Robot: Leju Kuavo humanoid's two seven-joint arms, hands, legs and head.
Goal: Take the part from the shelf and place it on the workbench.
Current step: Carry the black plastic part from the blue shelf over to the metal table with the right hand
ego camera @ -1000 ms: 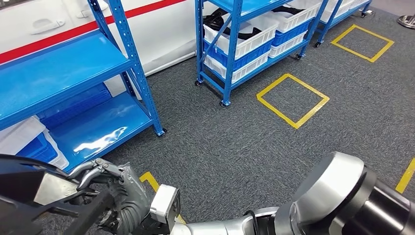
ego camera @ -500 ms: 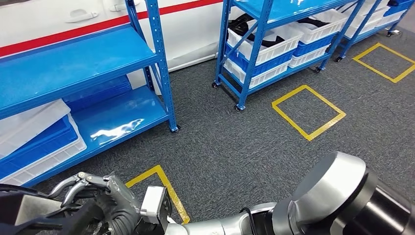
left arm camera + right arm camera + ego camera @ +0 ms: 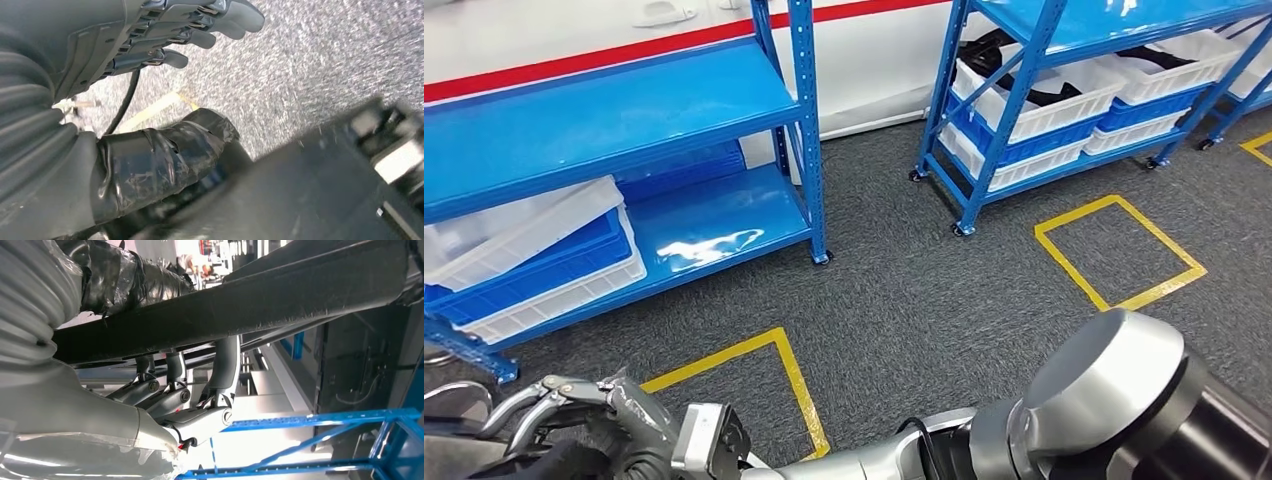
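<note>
A: Nearest first. Right hand [image 3: 589,425] at 7 o'clock in the head view, at the frame's lower edge. Fingers [image 3: 170,390] curled over the dark part [image 3: 225,310], thumb on the other side. It grips the part.

B: Left hand?

A: Left hand [image 3: 165,35] in its wrist view: fingers [image 3: 220,22] lie close together, slightly bent, away from the part [image 3: 310,185]. Thumb [image 3: 170,155] lies against the part's blurred edge. It does not hold it.

B: So where is the part?

A: Low, 7 to 8 o'clock, in front of the robot's body, over the carpet [image 3: 944,310], off the shelves. Little of it is visible in the head view.

B: Open room?

A: A yellow floor outline [image 3: 764,375] just past the hand, at 6 o'clock. Open carpet from 5 to 3 o'clock; a second yellow square [image 3: 1119,250] at 2 o'clock.

B: Edges?

A: Near shelf [image 3: 604,110] from 9 to 11 o'clock, its corner post [image 3: 809,130] standing on the carpet at 12. Stacked trays [image 3: 544,260] on its bottom level. Far shelf [image 3: 1044,30] at 1 o'clock, on castors, holding white bins [image 3: 1034,110]. A carpet aisle runs between the two racks.
</note>
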